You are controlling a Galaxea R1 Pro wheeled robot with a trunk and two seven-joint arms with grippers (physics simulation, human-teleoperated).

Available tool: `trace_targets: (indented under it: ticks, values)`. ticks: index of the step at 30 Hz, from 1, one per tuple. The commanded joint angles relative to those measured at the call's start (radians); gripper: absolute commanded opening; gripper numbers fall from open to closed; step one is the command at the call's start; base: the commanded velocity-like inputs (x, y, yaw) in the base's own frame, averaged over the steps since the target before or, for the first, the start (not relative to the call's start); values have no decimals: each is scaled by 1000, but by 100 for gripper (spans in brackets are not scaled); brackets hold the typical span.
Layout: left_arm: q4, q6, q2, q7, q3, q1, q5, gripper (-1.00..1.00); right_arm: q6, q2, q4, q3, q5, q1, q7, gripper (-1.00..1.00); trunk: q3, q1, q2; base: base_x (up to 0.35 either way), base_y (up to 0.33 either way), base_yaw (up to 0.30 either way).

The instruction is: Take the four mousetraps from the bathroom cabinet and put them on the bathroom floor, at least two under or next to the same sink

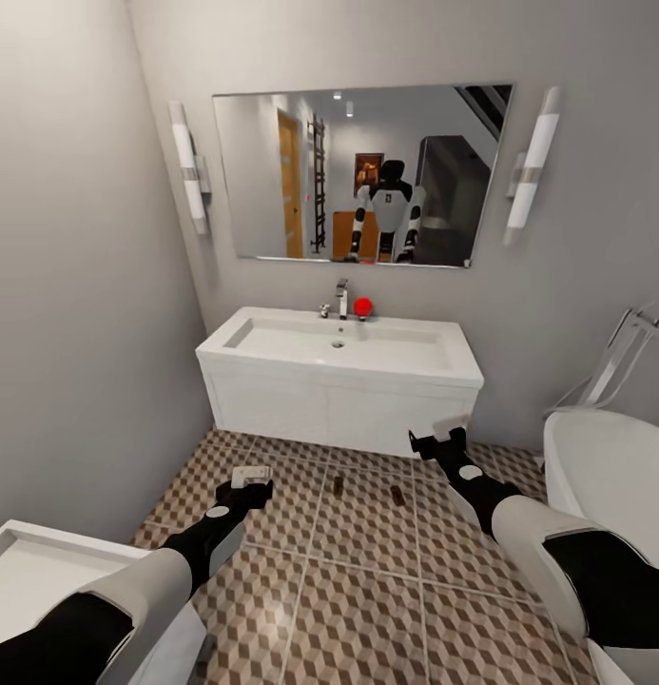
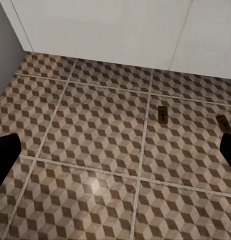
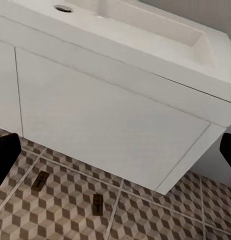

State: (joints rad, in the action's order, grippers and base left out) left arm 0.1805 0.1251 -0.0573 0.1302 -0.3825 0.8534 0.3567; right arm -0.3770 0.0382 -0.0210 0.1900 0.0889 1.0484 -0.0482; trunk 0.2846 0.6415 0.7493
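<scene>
From the head camera I see the bathroom sink [image 1: 339,366] in the middle of the frame, a wide white basin with a boxy front, a chrome tap [image 1: 341,297] at its back edge and a small red ball [image 1: 363,306] just right of the tap. Above it hangs a mirror [image 1: 359,171] flanked by two wall lamps, and my own robot shows reflected in it. Two mousetraps lie on the bathroom floor [image 1: 367,609] in the lower middle of the frame, just in front of the sink: one [image 1: 338,485] to the left and the other [image 1: 397,495] near it to the right, apart from each other, each small and dark at this size. My left gripper [image 1: 248,479] hangs over the tiles at lower left, fingers spread and nothing between them. My right gripper [image 1: 438,442] sits at centre right near the sink's front corner, also spread and empty. In the left wrist camera the same two traps show at the right of the frame, one [image 2: 163,113] just right of a grout line and one [image 2: 223,122] near the edge, with the sink's white front along the top. In the right wrist camera they lie at the bottom, [image 3: 40,181] and [image 3: 97,204], below the sink front. A white bathtub [image 1: 610,471] edge fills the head view's right side, and a white unit [image 1: 34,571] sits at lower left.
</scene>
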Motion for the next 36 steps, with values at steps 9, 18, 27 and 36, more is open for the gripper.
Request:
trace_targets:
  ticks: [9,18,27,36]
  values:
    - [-1,4,0,5,-9,1,8,100,-2,0,1,1,9,1,-7,100,-41,-34,-62,0,0,1]
    - [-1,4,0,5,-9,1,8,100,-2,0,1,1,9,1,-7,100,-84,-69,-125,0,0,0]
    - [-1,4,0,5,-9,1,8,100,-2,0,1,1,9,1,-7,100,-126,-103,-188,0,0,0]
    - [-1,4,0,5,-9,1,8,100,-2,0,1,1,9,1,-7,100,-169,-138,-251,0,0,0]
